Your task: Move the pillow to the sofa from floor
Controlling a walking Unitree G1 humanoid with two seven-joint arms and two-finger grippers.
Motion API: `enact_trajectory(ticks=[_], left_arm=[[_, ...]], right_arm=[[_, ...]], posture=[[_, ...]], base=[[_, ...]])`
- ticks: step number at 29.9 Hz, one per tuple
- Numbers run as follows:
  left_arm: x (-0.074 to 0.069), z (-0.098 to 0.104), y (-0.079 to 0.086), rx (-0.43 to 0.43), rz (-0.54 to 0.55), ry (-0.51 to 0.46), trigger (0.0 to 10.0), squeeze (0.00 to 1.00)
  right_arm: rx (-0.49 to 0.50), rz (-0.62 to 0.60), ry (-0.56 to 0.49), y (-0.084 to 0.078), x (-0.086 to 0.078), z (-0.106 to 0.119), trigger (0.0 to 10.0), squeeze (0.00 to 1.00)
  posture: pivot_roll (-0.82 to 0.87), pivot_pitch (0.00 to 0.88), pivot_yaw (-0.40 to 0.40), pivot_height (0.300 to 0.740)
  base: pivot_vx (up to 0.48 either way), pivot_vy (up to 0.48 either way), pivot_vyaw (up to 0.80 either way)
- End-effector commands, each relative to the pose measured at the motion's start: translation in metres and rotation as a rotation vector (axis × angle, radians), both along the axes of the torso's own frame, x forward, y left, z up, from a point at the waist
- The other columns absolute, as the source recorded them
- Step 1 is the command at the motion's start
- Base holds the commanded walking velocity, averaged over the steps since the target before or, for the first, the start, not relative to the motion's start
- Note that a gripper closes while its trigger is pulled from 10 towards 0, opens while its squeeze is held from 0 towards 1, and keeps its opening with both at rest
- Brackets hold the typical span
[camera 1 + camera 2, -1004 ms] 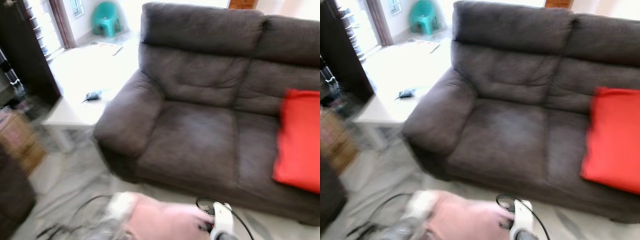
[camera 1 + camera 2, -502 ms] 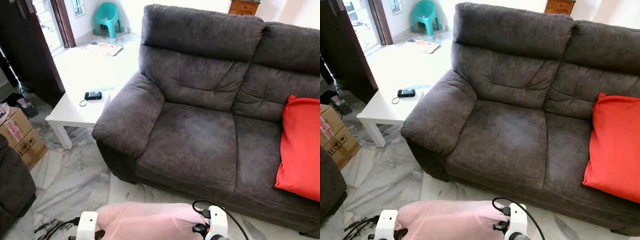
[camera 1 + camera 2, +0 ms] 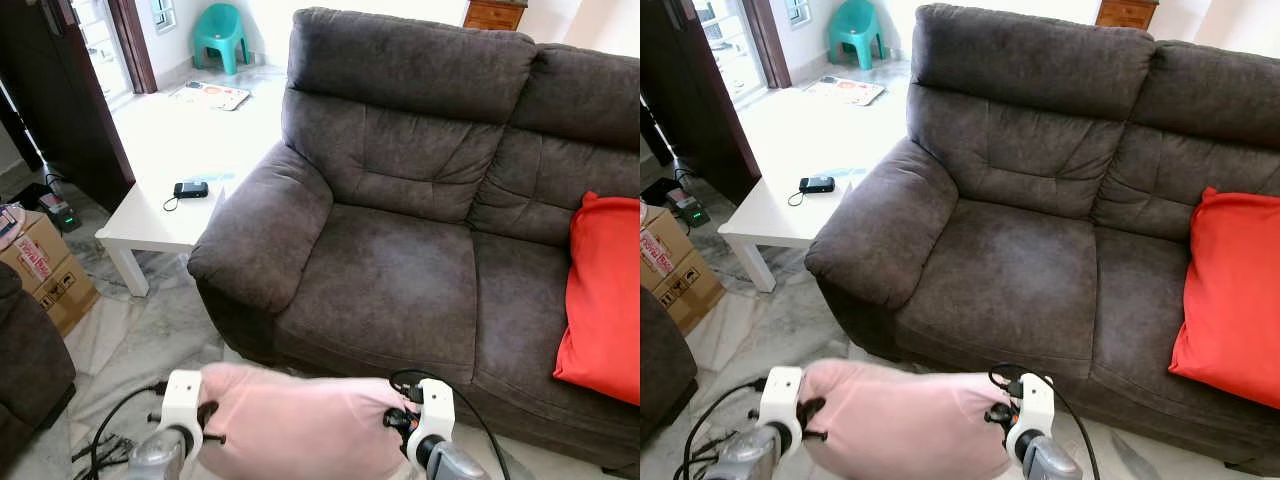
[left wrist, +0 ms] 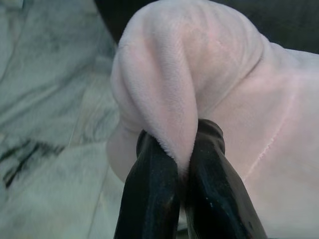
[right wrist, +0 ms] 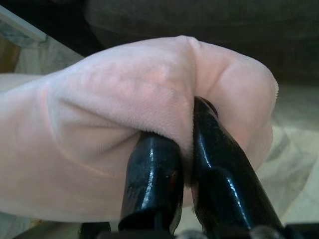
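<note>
- Pink pillow (image 3: 300,425) hangs above the floor (image 3: 140,330) in front of the sofa (image 3: 400,270), long axis running left-right.
- Left gripper (image 4: 182,164) pinches its left end, right gripper (image 5: 187,149) clamps the right end.

The pink pillow (image 3: 300,425) has been raised since half a second ago, so that more of it is seen before the sofa (image 3: 400,290) front edge. The left gripper (image 4: 182,167) and right gripper (image 5: 187,159), pinched on its two ends, have been lifted with it.
</note>
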State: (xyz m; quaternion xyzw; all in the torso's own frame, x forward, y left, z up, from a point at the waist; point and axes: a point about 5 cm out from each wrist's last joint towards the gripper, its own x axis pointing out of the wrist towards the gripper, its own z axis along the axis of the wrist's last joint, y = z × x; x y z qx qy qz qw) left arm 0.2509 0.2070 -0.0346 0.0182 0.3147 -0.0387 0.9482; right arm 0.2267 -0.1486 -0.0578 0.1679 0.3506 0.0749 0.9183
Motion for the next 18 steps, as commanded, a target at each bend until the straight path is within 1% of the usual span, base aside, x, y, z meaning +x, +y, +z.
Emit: enact_trajectory(ticks=[1,3,4,5,6,7,9,11,13,14,15,16,17,18], left_arm=[[0.011,0.009,-0.009,-0.001,-0.057,-0.061,10.0,0.00],[0.016,0.013,-0.012,0.007,-0.075,-0.091,10.0,0.00],[0.021,0.018,-0.012,0.017,-0.077,-0.124,10.0,0.00],[0.022,0.020,-0.012,0.021,-0.076,-0.135,10.0,0.00],[0.025,0.023,-0.012,0.024,-0.073,-0.157,10.0,0.00],[0.035,0.035,-0.011,0.042,-0.060,-0.232,10.0,0.00],[0.045,0.047,-0.014,0.048,-0.066,-0.308,10.0,0.00],[0.052,0.057,-0.018,0.055,-0.077,-0.370,10.0,0.00],[0.062,0.077,-0.023,0.056,-0.072,-0.492,10.0,0.00],[0.062,0.077,-0.023,0.056,-0.072,-0.492,10.0,0.00],[0.064,0.082,-0.023,0.055,-0.068,-0.520,10.0,0.00],[0.067,0.091,-0.024,0.058,-0.059,-0.576,10.0,0.00],[0.067,0.091,-0.024,0.058,-0.059,-0.576,10.0,0.00],[0.071,0.104,-0.025,0.057,-0.045,-0.645,10.0,0.00]], right_arm=[[0.010,-0.001,-0.110,-0.001,0.019,0.016,10.0,0.00],[0.017,-0.003,-0.144,0.000,0.025,0.021,10.0,0.00],[0.012,-0.003,-0.174,0.000,0.030,0.025,10.0,0.00],[0.008,-0.003,-0.184,0.000,0.032,0.027,10.0,0.00],[0.003,-0.007,-0.215,0.000,0.037,0.031,10.0,0.00],[-0.001,-0.018,-0.263,0.000,0.044,0.039,10.0,0.00],[-0.019,-0.033,-0.315,0.000,0.052,0.047,10.0,0.00],[-0.042,-0.054,-0.368,-0.002,0.059,0.055,10.0,0.00],[-0.050,-0.116,-0.461,-0.006,0.071,0.072,10.0,0.00],[-0.050,-0.116,-0.461,-0.006,0.071,0.072,10.0,0.00],[-0.047,-0.125,-0.484,-0.007,0.073,0.076,10.0,0.00],[-0.049,-0.119,-0.530,-0.006,0.077,0.083,10.0,0.00],[-0.049,-0.119,-0.530,-0.006,0.077,0.083,10.0,0.00],[-0.059,-0.108,-0.584,-0.005,0.079,0.090,10.0,0.00]], posture=[[0.10,0.000,-0.086,0.740],[0.10,0.000,-0.086,0.740],[0.10,0.000,-0.086,0.740],[0.10,0.000,-0.086,0.740],[0.11,0.000,-0.088,0.740],[0.11,0.000,-0.089,0.740],[0.11,0.000,-0.090,0.740],[0.11,0.000,-0.090,0.740],[0.11,0.000,-0.089,0.740],[0.11,0.000,-0.089,0.740],[0.11,0.000,-0.088,0.740],[0.11,0.000,-0.089,0.740],[0.11,0.000,-0.089,0.740],[0.11,0.000,-0.088,0.740]], base=[[0.000,0.000,0.00],[0.000,0.000,0.00],[0.000,0.000,0.00],[0.000,0.000,0.00],[0.000,0.000,0.00],[0.000,0.000,0.00],[0.000,0.000,0.00],[0.000,0.000,0.00],[0.000,0.000,0.00],[0.000,0.000,0.00],[0.000,0.000,0.00],[0.000,0.000,0.00],[0.000,0.000,0.00],[0.000,0.000,0.00]])
